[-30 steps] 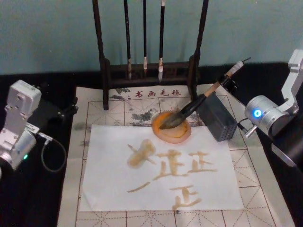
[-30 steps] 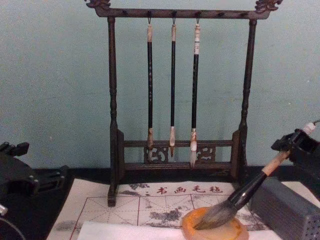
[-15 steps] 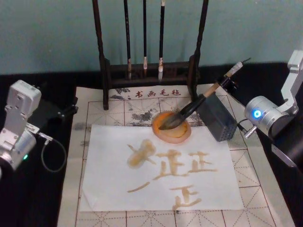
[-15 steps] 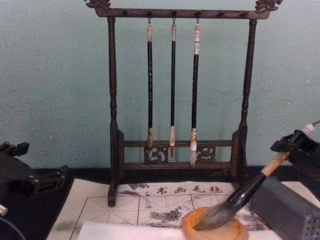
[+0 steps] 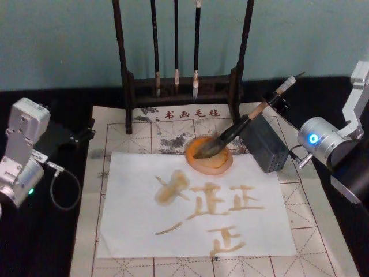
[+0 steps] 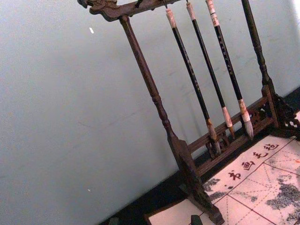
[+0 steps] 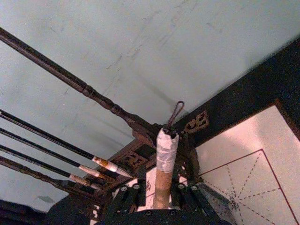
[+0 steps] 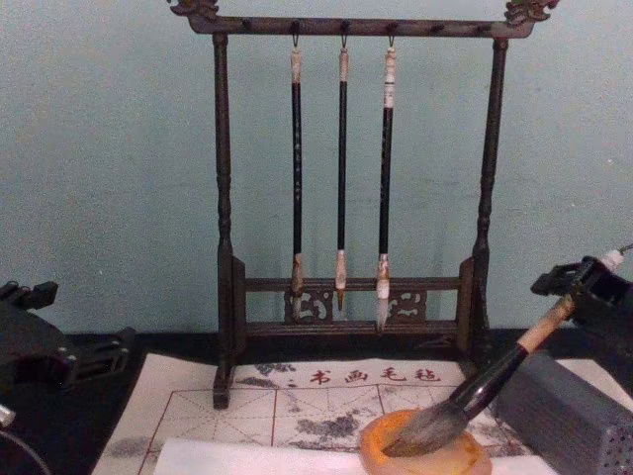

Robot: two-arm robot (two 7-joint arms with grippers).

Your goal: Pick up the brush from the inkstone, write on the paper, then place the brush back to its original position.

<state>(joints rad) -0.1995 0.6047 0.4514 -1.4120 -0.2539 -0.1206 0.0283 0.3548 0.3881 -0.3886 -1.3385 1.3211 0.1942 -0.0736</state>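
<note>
I have the right gripper (image 5: 275, 99) at the back right of the counter, its fingers loosening around the light wooden upper handle of the large calligraphy brush with the thick black lower shaft (image 5: 239, 127); in the right wrist view the white-wrapped end stands up between the black fingers (image 7: 123, 199). The brush is tilted, and its bushy grey-brown bristle tip lies inside the round shallow orange-amber inkstone with the glossy rim (image 5: 222, 165), which sits just at the top edge of the white paper sheet (image 5: 132, 225). The paper carries already several amber strokes and characters, so my judgement is that the writing is done and the step in hand is to put the brush back, w/ the release already under way. To do this well I would let the black shaft settle on the inkstone rim and, I think, against the grey ribbed rectangular block (image 5: 264, 143) just beside the dish, before opening the fingers further. Open slowly and only a little first; if the handle rolls, the wet tip may sweep onto the paper. Then pull the gripper away along the handle axis, up and back, w/o touching the dark wooden brush rack (image 8: 352, 178) w/ its three thin hanging brushes. The left gripper (image 5: 72, 138) is parked at the left side of the counter, far from the work; its fingers are open.
</note>
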